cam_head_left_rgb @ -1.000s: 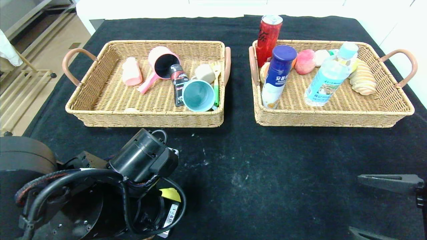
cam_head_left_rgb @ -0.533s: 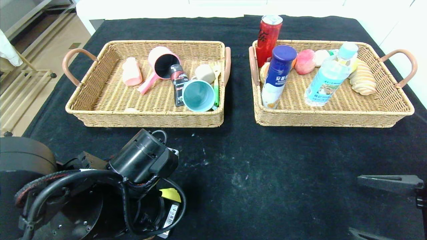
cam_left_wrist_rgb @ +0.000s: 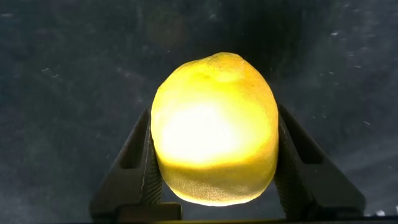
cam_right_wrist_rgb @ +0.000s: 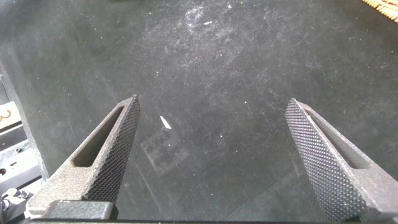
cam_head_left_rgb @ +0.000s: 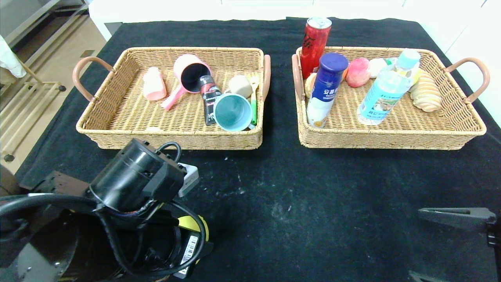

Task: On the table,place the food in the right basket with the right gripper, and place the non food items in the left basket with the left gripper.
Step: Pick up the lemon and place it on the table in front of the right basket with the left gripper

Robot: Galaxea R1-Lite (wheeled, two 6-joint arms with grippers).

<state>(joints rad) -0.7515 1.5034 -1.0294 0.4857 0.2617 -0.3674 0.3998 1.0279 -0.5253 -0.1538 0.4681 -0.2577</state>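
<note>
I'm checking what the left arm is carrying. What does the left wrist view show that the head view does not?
Only the left wrist view shows a yellow lemon-like fruit clamped in the left gripper. Only the head view shows the left basket and right basket, both filled, and the open right gripper parked low. Both show the black table.

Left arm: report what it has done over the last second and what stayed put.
The left arm's wrist has risen slightly. Its left gripper is clamped on a yellow lemon-like fruit above the black table. Both baskets' contents did not move, and the right gripper stayed open, low at the near right.
</note>
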